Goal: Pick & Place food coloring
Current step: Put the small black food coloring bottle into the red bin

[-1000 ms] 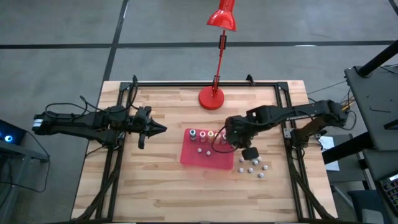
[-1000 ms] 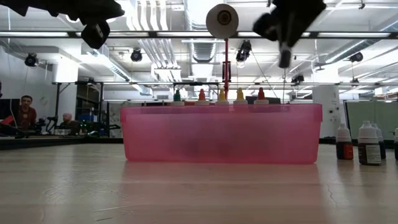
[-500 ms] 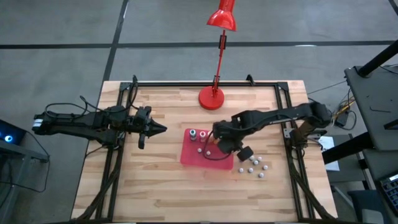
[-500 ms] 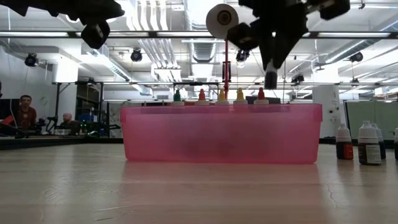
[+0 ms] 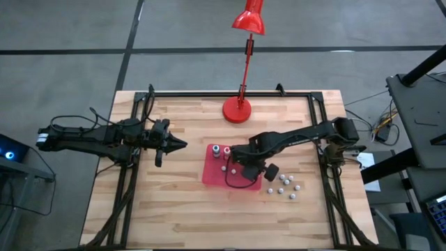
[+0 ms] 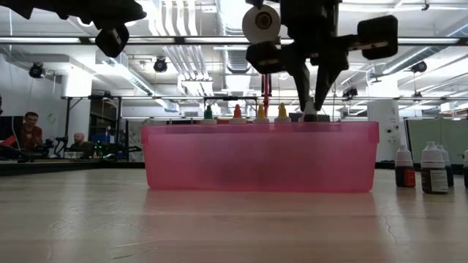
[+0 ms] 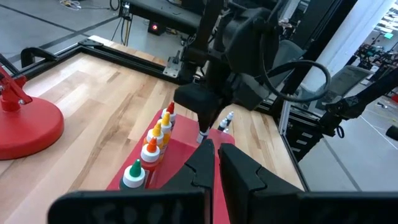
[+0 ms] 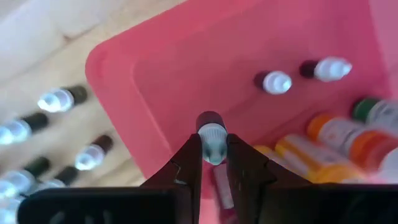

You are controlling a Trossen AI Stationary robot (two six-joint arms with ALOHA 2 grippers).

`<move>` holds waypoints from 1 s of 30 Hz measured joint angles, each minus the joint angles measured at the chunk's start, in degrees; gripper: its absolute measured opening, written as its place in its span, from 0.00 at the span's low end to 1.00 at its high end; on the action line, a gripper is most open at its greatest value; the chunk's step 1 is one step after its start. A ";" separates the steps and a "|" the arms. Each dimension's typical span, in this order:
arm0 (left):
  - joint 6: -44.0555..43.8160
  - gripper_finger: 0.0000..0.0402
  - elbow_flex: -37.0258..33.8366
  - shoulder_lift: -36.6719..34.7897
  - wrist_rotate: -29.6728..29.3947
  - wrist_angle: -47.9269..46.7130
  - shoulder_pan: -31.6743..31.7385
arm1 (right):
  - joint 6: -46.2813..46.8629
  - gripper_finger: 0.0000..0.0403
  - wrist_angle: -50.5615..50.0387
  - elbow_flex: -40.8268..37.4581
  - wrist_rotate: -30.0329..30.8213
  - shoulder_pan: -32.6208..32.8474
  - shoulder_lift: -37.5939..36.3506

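Since a second ago the right arm has moved farther left above the tray, and its pincer now hangs lower, just over the rim.

At the desk's left side the left pincer (image 5: 182, 144), pressed together and empty, hovers above the pale wooden desk (image 5: 174, 209), well apart from the tray.

Right of it lies the translucent red rectangular plastic tray (image 5: 212, 176). A row of larger, coloured food colouring bottles with green, red, yellow and orange caps (image 7: 152, 144) stands along its far wall, and two white-capped ones stand near its middle.

Over the tray's right part the right pincer (image 8: 211, 151) pinches a small dark bottle with a white cap (image 8: 211, 132), held inside the tray's walls.

Farther right, a cluster of small dark white-capped bottles (image 5: 283, 186) stands on the desk just beside the tray.
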 joint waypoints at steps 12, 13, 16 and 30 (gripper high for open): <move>-0.07 0.00 0.00 0.00 0.00 0.00 0.00 | -10.45 0.12 4.95 -0.51 -0.40 -0.03 1.22; -0.09 0.00 0.00 -0.02 0.00 0.02 0.02 | -10.47 0.12 4.88 -0.55 -0.39 -0.03 1.64; -0.08 0.00 0.00 0.00 0.00 -0.03 0.01 | -10.69 0.12 5.85 -0.78 -0.02 -0.03 2.57; -0.24 0.00 0.00 0.09 0.00 0.00 0.00 | -7.49 0.12 6.98 4.80 0.01 -0.03 3.54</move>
